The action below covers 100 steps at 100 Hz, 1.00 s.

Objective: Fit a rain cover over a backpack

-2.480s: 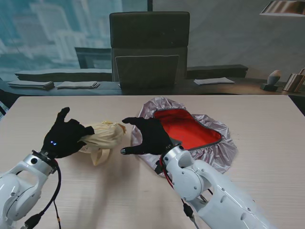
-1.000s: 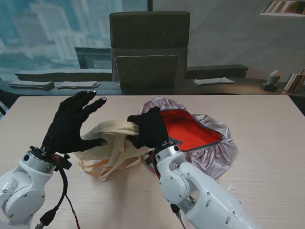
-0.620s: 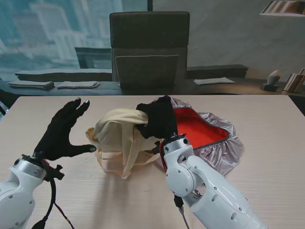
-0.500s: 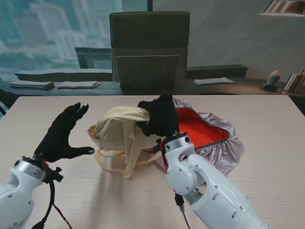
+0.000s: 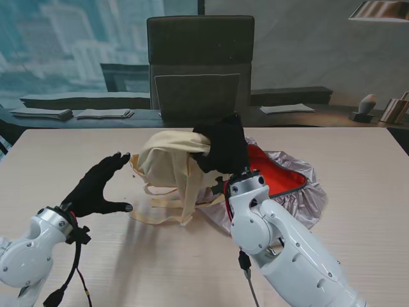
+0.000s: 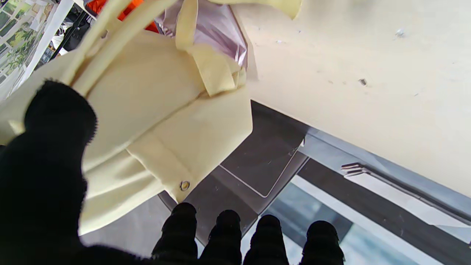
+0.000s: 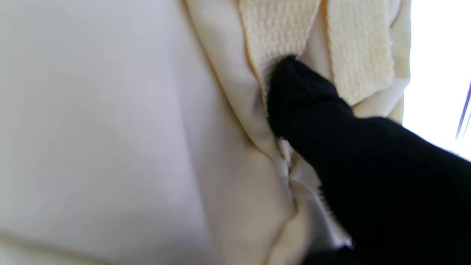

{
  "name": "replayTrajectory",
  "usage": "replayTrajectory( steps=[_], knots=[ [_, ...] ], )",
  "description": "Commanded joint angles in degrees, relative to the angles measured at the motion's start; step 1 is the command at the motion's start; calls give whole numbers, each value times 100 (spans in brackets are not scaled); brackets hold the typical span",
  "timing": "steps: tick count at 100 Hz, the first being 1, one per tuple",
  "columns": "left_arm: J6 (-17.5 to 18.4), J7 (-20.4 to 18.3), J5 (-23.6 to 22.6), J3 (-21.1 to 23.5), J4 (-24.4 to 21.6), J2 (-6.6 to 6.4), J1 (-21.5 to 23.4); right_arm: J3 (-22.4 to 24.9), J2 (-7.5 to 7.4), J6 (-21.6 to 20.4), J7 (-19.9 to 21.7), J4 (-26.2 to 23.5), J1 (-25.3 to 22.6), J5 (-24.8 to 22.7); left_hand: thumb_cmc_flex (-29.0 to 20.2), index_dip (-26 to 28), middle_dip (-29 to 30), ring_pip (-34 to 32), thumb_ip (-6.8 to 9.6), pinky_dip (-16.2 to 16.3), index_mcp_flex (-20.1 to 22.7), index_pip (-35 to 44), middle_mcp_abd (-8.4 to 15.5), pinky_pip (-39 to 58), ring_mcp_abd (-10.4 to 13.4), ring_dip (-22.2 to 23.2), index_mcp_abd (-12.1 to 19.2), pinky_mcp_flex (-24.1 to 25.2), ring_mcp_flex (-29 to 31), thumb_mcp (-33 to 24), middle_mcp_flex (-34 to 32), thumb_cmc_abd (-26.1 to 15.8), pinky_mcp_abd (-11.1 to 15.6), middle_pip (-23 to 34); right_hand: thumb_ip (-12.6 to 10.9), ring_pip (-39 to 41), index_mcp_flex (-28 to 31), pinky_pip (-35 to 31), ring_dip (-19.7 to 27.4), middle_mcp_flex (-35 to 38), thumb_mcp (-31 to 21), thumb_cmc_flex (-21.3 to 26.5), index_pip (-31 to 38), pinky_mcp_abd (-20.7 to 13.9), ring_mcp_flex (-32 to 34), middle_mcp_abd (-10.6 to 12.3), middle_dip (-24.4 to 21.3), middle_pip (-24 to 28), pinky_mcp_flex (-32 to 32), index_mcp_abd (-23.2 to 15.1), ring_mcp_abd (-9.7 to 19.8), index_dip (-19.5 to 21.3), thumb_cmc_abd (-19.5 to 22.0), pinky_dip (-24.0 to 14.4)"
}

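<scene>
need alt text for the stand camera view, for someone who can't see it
A black-gloved right hand holds a cream fabric backpack lifted off a pale wooden table, its straps trailing down, beside a silver rain cover with red lining. The black-gloved left hand hovers open to the left, apart from the bag.

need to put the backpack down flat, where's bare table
Bare table lies right of the rain cover, also along the far left and near me between both arms. Crowded mid-table: the backpack in the right hand, left hand close by.

Pale wooden table (image 5: 358, 173) under silver rain cover (image 5: 300, 203)
</scene>
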<state>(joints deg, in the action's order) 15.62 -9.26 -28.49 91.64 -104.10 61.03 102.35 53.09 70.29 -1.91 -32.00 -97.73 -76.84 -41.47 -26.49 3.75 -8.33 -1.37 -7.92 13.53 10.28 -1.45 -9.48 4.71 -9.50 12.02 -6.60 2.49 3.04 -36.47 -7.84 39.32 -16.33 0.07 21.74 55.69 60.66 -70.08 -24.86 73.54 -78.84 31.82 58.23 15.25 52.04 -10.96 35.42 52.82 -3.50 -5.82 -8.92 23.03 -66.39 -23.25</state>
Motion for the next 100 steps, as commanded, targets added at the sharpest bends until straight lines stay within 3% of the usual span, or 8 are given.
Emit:
replayTrajectory(
  steps=[1,39,47,60,88,94,98,100],
  knots=[
    [45,18,14,-50,-34,73,-136,6,-13,-64,72,-122,-25,-49,303,-181,185,174,-222,90,-257,-94,99,-318,185,-167,-138,96,-187,-330,270,308,170,-138,-37,107,457,-98,40,158,-715,533,609,-86,182,-411,98,112,119,-764,317,381,395,-76],
    [-171,361,88,-836,528,147,-1053,11,0,-589,79,-251,-135,132,329,-310,242,154,-247,87,-249,-94,-69,-346,85,-207,-328,82,-185,-427,269,388,96,-115,-84,69,448,-122,16,68,-694,551,576,-104,99,-348,102,125,55,-881,394,473,505,-88],
    [-163,387,244,-1051,712,167,-1272,-35,0,-637,122,-267,-120,152,279,-13,-374,5,-227,102,-258,2,23,-322,54,244,-280,5,-184,-381,220,400,6,29,-87,57,441,-125,20,62,-689,548,565,-121,106,-320,95,124,36,-915,411,499,507,-90],
    [-93,463,676,-1384,966,225,-1556,-139,22,-631,149,-236,-64,207,-135,907,-1643,-590,-71,136,-191,484,454,-284,65,870,175,-63,35,-4,-80,328,-85,868,-101,29,441,-139,28,51,-682,556,553,-102,117,-311,88,118,-11,-943,410,528,553,-97],
    [59,354,1091,-1921,1208,251,-1817,-327,87,-444,66,-100,36,269,-864,2207,-1694,-1340,238,176,-189,3788,688,-192,78,959,1170,-272,377,380,-373,-53,-97,1974,-77,6,463,-163,37,133,-720,545,540,-58,198,-326,76,88,-75,-902,365,545,459,-117],
    [12,523,1104,-2007,1256,296,-1838,-339,88,-443,78,-115,31,283,-1057,2655,-1823,-1697,276,232,295,4587,742,-79,8,1155,1641,-489,828,160,-811,-248,-130,2411,-73,3,454,-161,34,127,-715,534,534,-57,195,-320,79,83,-73,-911,385,539,472,-118],
    [-33,798,1099,-2062,1291,359,-1847,-344,78,-450,110,-120,36,273,-1144,3182,-1935,-2172,291,360,1068,5193,791,142,-67,1447,2081,-841,1529,-127,-1752,-572,-203,2741,-74,-6,451,-158,34,113,-711,521,532,-59,172,-301,85,79,-70,-918,398,538,499,-119],
    [-46,928,1113,-2084,1304,393,-1850,-346,73,-452,129,-121,38,267,-1498,3348,-2043,-2471,105,472,1464,5436,838,347,-114,1626,2340,-1060,1984,135,-2298,-678,-242,2937,-76,-7,447,-155,32,106,-708,520,531,-62,164,-295,88,78,-65,-920,404,537,510,-118]
  ],
)
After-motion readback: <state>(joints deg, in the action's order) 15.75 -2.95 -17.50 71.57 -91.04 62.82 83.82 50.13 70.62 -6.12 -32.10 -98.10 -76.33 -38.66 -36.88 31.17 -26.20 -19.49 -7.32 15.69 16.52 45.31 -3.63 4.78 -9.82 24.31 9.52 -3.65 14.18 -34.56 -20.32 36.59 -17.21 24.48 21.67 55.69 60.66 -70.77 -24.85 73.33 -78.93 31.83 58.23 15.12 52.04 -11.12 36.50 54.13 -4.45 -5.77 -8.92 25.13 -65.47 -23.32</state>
